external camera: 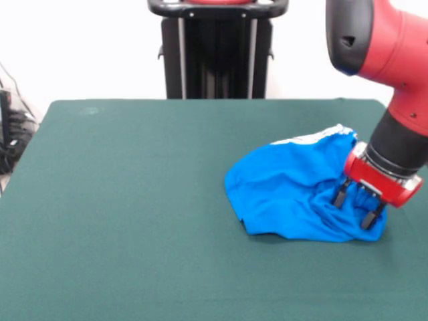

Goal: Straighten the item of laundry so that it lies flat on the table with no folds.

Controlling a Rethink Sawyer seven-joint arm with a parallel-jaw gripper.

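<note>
The item of laundry [287,190] is a bright blue shirt lying in a crumpled, rumpled heap on the right half of the dark green table [127,207]. A strip of white shows along its far upper edge, and no print is visible. My gripper [354,208] comes down from the red arm at the upper right onto the heap's right end. Its two black fingers [340,196] stand apart with their tips down against the blue cloth. I cannot see any cloth pinched between them.
The black pedestal [214,53] stands behind the table's far edge. Dark cables [12,137] hang past the left edge. The shirt and gripper sit close to the table's right side, while green cloth stretches wide to the left and front.
</note>
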